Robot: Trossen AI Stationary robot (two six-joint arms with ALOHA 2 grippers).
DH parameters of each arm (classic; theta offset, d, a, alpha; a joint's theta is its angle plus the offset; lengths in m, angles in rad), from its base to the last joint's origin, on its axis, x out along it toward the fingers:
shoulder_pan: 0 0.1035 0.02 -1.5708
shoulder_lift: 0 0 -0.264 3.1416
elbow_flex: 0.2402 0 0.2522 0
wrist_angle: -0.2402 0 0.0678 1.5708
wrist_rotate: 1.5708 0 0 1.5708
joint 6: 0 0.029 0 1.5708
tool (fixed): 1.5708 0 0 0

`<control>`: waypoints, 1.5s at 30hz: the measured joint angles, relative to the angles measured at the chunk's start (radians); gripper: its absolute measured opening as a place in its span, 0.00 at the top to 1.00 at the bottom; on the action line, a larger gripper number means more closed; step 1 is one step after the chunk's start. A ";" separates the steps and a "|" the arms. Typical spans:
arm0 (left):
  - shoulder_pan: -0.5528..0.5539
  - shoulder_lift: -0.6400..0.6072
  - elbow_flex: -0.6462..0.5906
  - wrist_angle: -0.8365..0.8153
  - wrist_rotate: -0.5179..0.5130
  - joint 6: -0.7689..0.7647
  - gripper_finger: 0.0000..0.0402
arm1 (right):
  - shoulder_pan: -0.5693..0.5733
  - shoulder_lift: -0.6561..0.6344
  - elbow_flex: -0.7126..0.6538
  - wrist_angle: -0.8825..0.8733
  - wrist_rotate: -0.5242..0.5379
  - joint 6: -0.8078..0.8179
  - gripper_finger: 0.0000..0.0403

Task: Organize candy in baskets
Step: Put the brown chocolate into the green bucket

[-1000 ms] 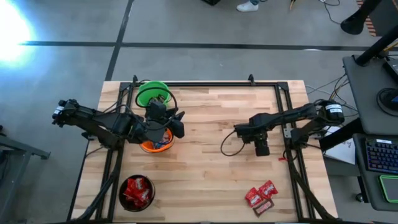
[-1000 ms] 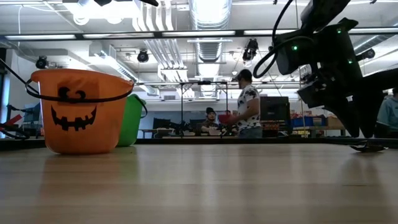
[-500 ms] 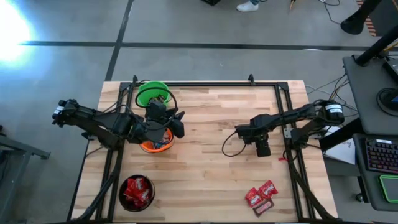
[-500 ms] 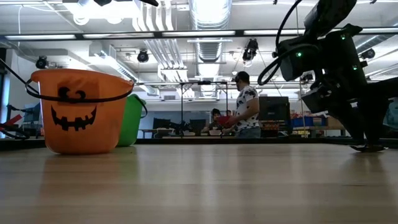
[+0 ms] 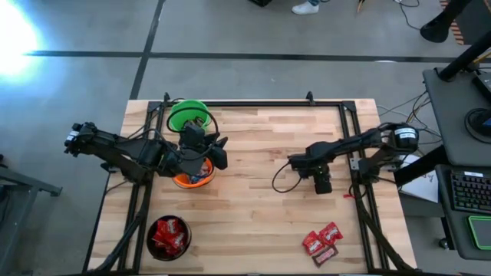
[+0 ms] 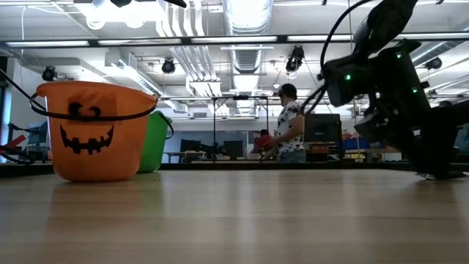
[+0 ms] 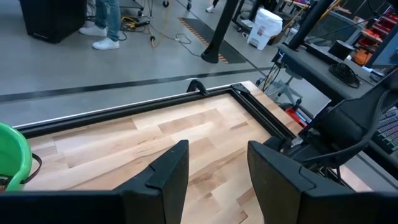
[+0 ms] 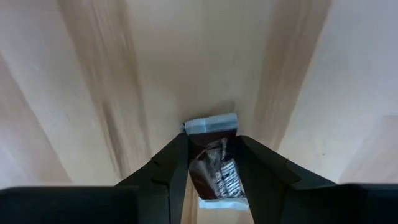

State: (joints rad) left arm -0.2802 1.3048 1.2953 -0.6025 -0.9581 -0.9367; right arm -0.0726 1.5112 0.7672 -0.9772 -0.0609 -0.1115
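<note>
My right gripper (image 5: 322, 184) (image 8: 211, 146) points down over the table's right half, part open around a dark brown candy (image 8: 214, 171). My left gripper (image 5: 222, 154) (image 7: 217, 155) hangs open and empty over the orange basket (image 5: 192, 178) (image 6: 91, 132). The green basket (image 5: 187, 115) (image 6: 156, 139) stands just behind the orange one. The black basket (image 5: 168, 236), holding red candies, sits near the front left edge. A few loose red and brown candies (image 5: 321, 244) lie at the front right. My right gripper straddles the dark brown candy's two long sides (image 8: 198, 175) with its two open fingers. The fingers come from above, pointing down, and run along the candy. Its silver crimped end (image 8: 211, 124) lies on the table past the fingertips.
A black metal frame (image 5: 253, 102) runs along the table's far edge and sides. Bare wood (image 5: 261, 199) lies between the two arms. In the room beyond the table, a person (image 6: 292, 128) stands among desks.
My right gripper has sunk a little toward the table, still pointing down and still part open around the brown candy.
</note>
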 joint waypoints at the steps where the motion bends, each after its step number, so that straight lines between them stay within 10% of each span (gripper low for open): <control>1: 0.000 0.000 0.000 0.000 0.000 0.000 0.64 | -0.002 0.017 0.001 -0.001 -0.002 -0.002 0.69; 23: 0.001 0.000 0.000 0.000 0.000 -0.008 0.64 | -0.048 0.106 0.006 0.012 -0.009 -0.016 0.96; 45: 0.001 0.000 0.000 -0.002 0.017 -0.008 0.64 | -0.118 -0.055 0.001 -0.038 -0.045 0.198 0.98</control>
State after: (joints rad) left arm -0.2794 1.3048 1.2953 -0.6041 -0.9412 -0.9443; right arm -0.1905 1.4567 0.7681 -1.0155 -0.1064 0.0862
